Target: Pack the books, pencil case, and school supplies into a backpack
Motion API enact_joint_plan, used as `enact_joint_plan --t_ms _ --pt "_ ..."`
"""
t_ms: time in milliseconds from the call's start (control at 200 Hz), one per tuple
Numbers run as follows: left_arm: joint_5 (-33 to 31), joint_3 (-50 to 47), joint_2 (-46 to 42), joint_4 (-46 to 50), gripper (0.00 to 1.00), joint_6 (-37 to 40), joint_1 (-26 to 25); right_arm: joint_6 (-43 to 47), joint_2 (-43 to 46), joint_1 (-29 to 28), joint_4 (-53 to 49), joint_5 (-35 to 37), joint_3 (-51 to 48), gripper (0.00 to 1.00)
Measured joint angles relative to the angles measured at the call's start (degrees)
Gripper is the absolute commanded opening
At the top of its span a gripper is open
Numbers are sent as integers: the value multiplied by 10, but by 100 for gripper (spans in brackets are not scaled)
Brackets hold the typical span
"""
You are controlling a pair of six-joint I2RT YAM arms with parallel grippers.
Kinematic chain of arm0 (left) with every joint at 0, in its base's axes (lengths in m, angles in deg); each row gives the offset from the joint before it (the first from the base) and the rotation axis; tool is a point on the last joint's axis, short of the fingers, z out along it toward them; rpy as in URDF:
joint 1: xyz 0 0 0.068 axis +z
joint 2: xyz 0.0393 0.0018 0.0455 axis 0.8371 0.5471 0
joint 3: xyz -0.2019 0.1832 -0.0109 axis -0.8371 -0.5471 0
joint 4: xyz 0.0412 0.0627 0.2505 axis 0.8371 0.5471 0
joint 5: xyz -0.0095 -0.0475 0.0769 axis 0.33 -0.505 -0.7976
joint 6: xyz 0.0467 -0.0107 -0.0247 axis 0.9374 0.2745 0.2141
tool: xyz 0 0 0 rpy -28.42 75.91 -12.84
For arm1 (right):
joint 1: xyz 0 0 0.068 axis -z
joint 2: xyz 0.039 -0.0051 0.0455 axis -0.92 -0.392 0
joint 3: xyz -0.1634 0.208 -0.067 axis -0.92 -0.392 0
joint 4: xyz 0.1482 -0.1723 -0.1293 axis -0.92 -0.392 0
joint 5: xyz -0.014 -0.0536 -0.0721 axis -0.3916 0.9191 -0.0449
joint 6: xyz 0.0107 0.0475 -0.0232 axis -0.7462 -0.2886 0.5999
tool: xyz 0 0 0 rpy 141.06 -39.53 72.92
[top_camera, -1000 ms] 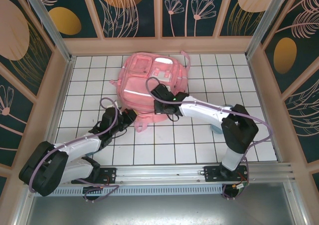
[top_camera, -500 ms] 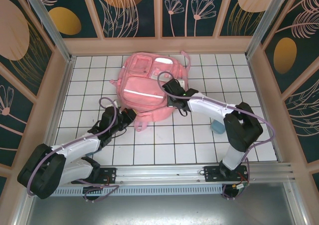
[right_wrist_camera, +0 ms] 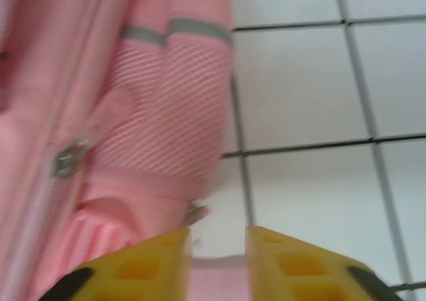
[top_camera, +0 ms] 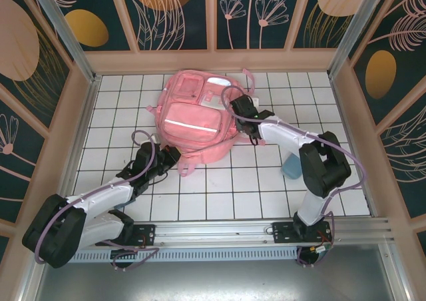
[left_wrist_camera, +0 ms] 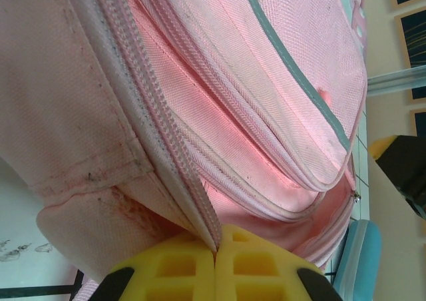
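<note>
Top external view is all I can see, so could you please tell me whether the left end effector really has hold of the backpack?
Observer: Yes. In the left wrist view the left end effector is closed, pinching the pink backpack along its zipper seam.
Operator: Thank you. And the right end effector?
Observer: In the right wrist view the right end effector has a narrow gap between its fingers, with pink fabric low in it. Whether that is pinched is unclear.
</note>
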Motion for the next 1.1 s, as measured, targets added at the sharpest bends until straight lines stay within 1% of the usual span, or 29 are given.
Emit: enact_joint_plan --t_ms 30,75,180,310,616,691,891,951,1026,1101 --pt "0 0 0 0 0 0 0 9 0 -5 -11 -19 9 46" --pt "0 0 0 0 0 0 0 19 0 -17 -24 -38 21 48" --pt "0 1 1 0 0 0 0 40 0 -56 -55 -73 44 49" --pt "0 1 3 0 0 1 0 55 -2 -94 -94 -101 61 48" --pt "0 4 8 0 0 5 0 64 -46 -91 -166 -90 92 42" --pt "0 4 8 0 0 5 0 65 -58 -89 -170 -90 101 35" --pt "0 4 8 0 0 5 0 61 -81 -82 -179 -64 116 21" --pt "0 4 8 0 0 5 0 59 -82 -79 -182 -57 116 12" --pt "2 4 8 0 0 5 0 52 -82 -79 -182 -44 116 6" --pt "1 4 7 2 0 5 0 47 -82 -75 -185 -24 116 3"
